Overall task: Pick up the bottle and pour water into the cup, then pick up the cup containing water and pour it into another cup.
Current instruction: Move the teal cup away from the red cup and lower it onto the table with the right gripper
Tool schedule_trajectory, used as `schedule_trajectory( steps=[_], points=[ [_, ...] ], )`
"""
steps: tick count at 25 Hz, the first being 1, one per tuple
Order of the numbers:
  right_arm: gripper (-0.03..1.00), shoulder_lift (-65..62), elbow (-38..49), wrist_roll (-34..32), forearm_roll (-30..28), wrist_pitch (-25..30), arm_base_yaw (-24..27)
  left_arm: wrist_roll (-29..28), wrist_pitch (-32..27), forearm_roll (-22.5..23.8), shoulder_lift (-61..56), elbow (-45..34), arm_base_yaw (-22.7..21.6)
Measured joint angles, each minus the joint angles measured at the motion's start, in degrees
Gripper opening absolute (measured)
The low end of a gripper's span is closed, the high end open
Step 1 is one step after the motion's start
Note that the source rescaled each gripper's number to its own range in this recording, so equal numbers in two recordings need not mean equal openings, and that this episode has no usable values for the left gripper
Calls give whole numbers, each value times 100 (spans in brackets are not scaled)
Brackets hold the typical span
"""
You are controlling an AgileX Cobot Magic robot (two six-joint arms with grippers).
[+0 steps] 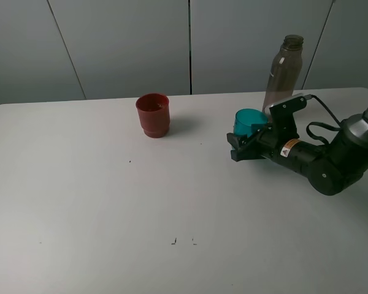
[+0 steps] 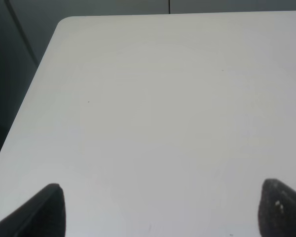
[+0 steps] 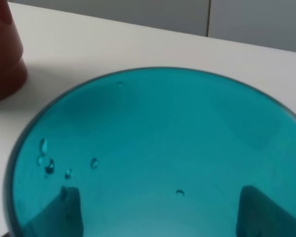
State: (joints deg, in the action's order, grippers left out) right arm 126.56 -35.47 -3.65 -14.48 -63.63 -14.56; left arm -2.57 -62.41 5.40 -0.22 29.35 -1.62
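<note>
The teal translucent cup (image 1: 250, 120) stands on the white table (image 1: 110, 202) at the right. My right gripper (image 1: 240, 146) reaches in low from the right with its jaws on either side of the cup's wall and grips it. In the right wrist view the cup (image 3: 158, 148) fills the frame, with droplets on its inner wall, and the dark fingers (image 3: 64, 212) show through its sides. The smoky grey-brown bottle (image 1: 284, 73) stands upright just behind the cup, untouched. The red cup (image 1: 153, 114) stands left of centre and shows in the right wrist view (image 3: 2, 49). My left gripper (image 2: 160, 212) is open over bare table.
The table's rear edge runs just behind the bottle and red cup, with grey wall panels (image 1: 129, 43) beyond. The left wrist view shows a table corner (image 2: 64, 22) with a dark drop beside it. The left arm does not show in the exterior view.
</note>
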Motion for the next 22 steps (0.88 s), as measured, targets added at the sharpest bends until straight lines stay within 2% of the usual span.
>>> schedule_trajectory(
  steps=[12,13,14,15,16,17,18,22],
  points=[
    [7,0,0,0,-23,55,0,0,0,0,0,0,0],
    [9,0,0,-15,-35,55,0,0,0,0,0,0,0],
    [23,0,0,-47,-60,65,0,0,0,0,0,0,0],
    [43,0,0,-83,-87,78,0,0,0,0,0,0,0],
    [70,0,0,-114,-113,104,0,0,0,0,0,0,0],
    [85,0,0,-139,-124,117,0,0,0,0,0,0,0],
    [94,0,0,-163,-124,133,0,0,0,0,0,0,0],
    [99,0,0,-232,-207,344,0,0,0,0,0,0,0]
  ],
)
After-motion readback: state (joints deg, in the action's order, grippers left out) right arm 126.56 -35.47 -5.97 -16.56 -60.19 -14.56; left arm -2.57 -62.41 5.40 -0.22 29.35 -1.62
